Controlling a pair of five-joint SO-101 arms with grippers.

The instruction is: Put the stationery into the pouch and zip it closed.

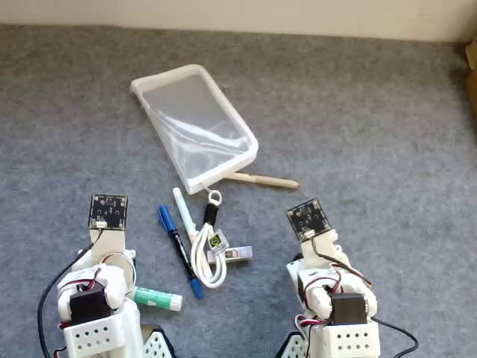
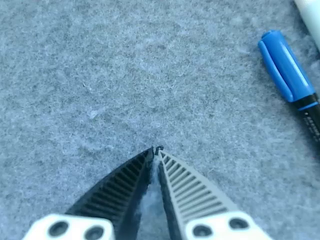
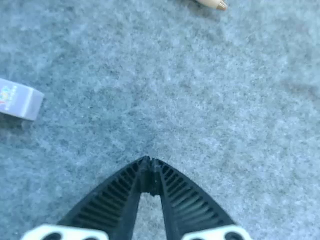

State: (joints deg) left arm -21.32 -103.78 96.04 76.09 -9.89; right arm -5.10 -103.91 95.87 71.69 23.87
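High view, arms' side of translucent white-rimmed plastic pouch [image 1: 195,127]: left gripper [image 2: 155,150] clenched, empty; blue-capped black marker [image 1: 177,250], white pen [image 1: 184,212], coiled white cord [image 1: 207,257] scattered near its closest corner, seemingly staged for loading; right gripper [image 3: 150,161] clenched, empty.
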